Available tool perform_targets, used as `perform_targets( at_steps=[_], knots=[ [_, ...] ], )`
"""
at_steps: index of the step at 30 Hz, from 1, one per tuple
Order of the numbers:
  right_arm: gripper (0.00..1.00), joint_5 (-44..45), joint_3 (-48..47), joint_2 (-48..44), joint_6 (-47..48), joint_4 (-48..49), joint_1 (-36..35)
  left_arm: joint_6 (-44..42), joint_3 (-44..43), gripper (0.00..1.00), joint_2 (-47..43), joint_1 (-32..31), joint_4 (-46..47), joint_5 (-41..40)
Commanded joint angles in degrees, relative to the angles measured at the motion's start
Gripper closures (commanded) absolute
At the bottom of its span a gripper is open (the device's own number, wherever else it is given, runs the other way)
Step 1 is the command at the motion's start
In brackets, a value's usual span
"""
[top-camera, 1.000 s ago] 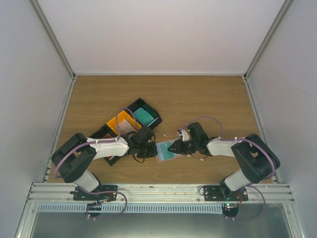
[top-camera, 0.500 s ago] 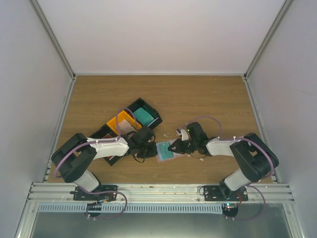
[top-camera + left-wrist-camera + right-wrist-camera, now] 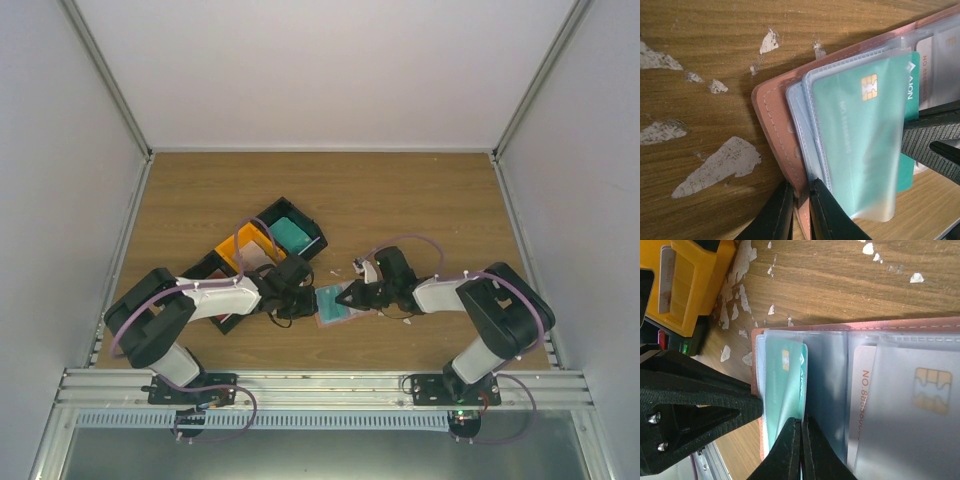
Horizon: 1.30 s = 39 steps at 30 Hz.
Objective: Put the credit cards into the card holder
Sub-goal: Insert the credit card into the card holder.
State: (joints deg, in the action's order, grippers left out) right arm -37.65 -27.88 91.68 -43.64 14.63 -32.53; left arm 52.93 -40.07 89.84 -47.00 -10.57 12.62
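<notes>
The salmon card holder (image 3: 333, 304) lies open on the wood between both arms, its clear sleeves (image 3: 810, 130) facing up. My left gripper (image 3: 800, 202) is shut on the holder's leather edge (image 3: 775, 125); it shows as a black textured finger (image 3: 700, 390) in the right wrist view. A teal credit card (image 3: 785, 385) with a gold chip sits partly inside a sleeve (image 3: 860, 135). My right gripper (image 3: 801, 426) is shut on that card's outer edge. A pale credit card (image 3: 920, 390) with red print lies in the neighbouring sleeve.
An orange bin (image 3: 240, 255) and two black bins (image 3: 292, 232) (image 3: 205, 270) stand behind my left arm; the far one holds something teal. White scraps (image 3: 720, 165) dot the wood. The orange bin (image 3: 690, 285) sits close beyond the holder.
My right gripper's jaws have closed onto the teal card's edge and the arm has edged slightly left. The left gripper holds the holder as before.
</notes>
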Motion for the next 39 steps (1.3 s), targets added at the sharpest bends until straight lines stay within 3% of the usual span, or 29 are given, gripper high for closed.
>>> perform_targets(
  at_steps=[1,6,17,25,39],
  knots=[
    [0.99,1.35,0.33,1.68,1.37,-2.53,-1.26,-1.15,-0.1,0.87,2.49,-0.9,0.0,0.34],
    [0.94,3.46,-0.18,-0.25,2.89,-5.82,-1.22,-1.25,-0.35,0.87,2.55,-0.9,-0.28,0.13],
    [0.63,8.67,-2.37,-8.26,6.69,-14.12,-1.26,-1.86,-1.0,0.81,-0.54,-0.91,-0.51,0.08],
    [0.61,11.85,-4.73,-8.61,9.79,-18.57,-2.85,-1.53,-0.99,0.8,-1.96,-0.9,-0.97,-0.5],
    [0.62,29.12,-11.41,-5.36,11.31,-29.49,-11.49,-1.39,0.41,0.78,-5.46,-0.82,4.48,1.87]
  ],
)
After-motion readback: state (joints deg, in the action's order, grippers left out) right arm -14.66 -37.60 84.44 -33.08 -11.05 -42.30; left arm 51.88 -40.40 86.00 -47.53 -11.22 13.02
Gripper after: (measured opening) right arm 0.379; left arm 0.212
